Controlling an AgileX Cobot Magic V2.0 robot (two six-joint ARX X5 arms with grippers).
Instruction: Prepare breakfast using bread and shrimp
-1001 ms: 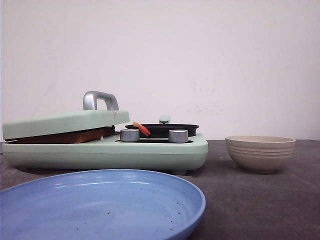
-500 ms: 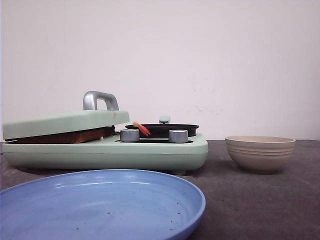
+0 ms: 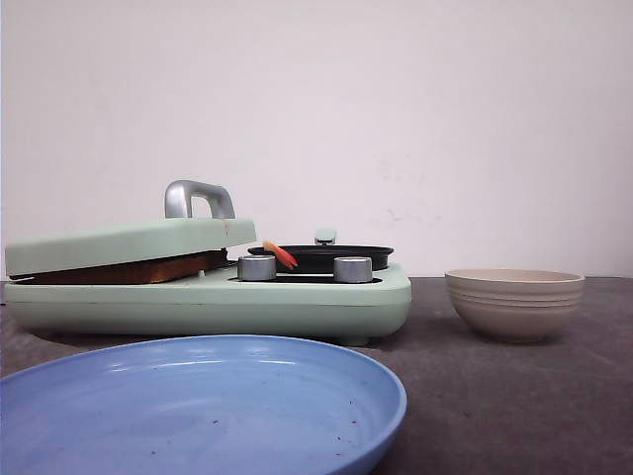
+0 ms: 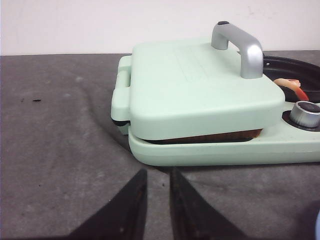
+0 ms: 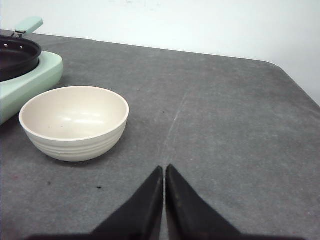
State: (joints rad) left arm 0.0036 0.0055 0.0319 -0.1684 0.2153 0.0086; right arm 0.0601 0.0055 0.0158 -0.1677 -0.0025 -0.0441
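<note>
A brown-crusted edge of bread (image 3: 129, 269) shows under the lowered pale green lid (image 3: 129, 242) of the breakfast maker; the left wrist view shows the same bread (image 4: 215, 137) as a dark strip in the lid's gap. An orange-red shrimp (image 3: 281, 254) lies at the rim of the black pan (image 3: 321, 257), and the shrimp (image 4: 292, 86) is also in the left wrist view. My left gripper (image 4: 157, 171) hovers over the table just short of the maker, slightly open and holding nothing. Beside the cream bowl (image 5: 75, 120), my right gripper (image 5: 164, 168) is shut and holds nothing.
A large blue plate (image 3: 198, 406) lies at the near edge in front of the maker. The cream bowl (image 3: 514, 302) stands to the right of it. The lid carries a silver handle (image 3: 198, 196). Two silver knobs (image 3: 256, 267) sit before the pan.
</note>
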